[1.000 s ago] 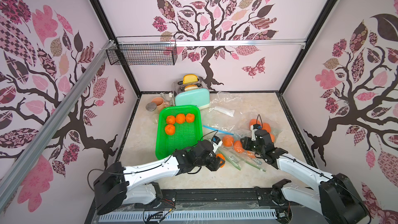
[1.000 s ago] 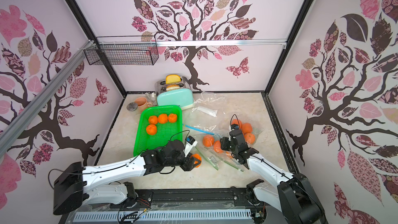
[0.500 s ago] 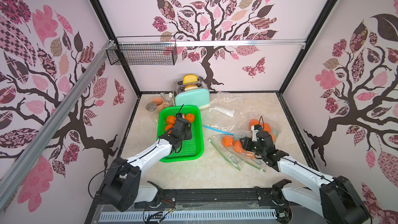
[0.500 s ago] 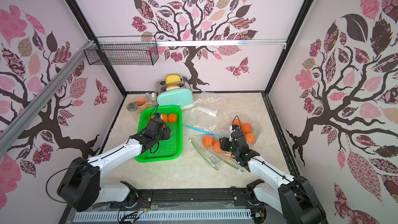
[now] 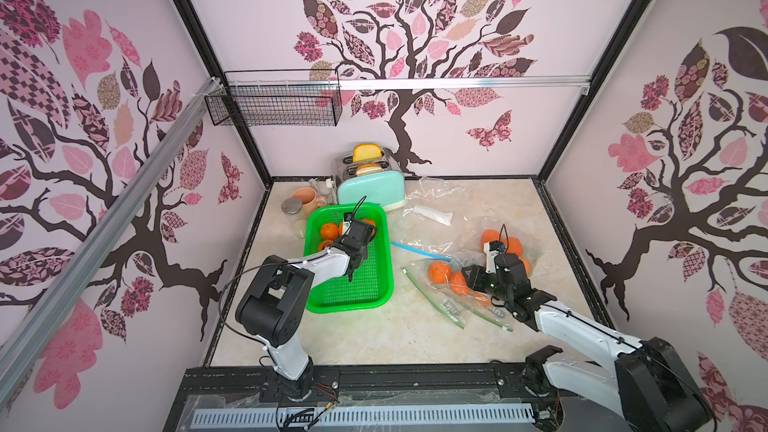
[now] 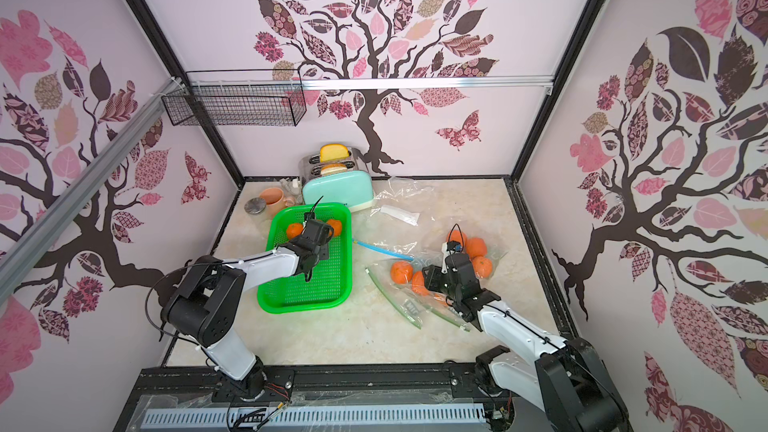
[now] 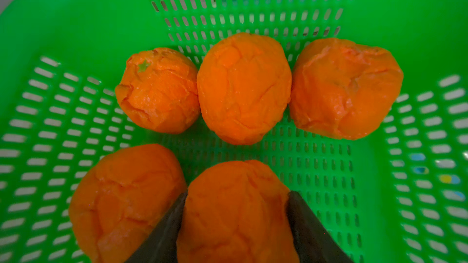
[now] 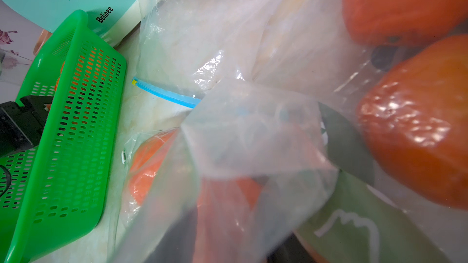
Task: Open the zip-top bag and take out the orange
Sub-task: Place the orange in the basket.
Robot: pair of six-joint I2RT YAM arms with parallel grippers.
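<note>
Left gripper (image 7: 236, 194) clasps the orange (image 7: 238, 223) (inside green basket (image 7: 379, 21))

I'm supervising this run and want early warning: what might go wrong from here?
The left end effector grips an orange beside a neighbour in the green basket; released, it may bump it or roll. Bag film drapes the right end effector; withdrawing might snag and drag the bagged oranges.

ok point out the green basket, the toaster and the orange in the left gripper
green basket (image 5: 345, 305), in a top view, on its near rim
toaster (image 5: 372, 195), in a top view, on its mint side panel
gripped orange (image 7: 235, 211), left wrist view, on the middle of its peel
</note>
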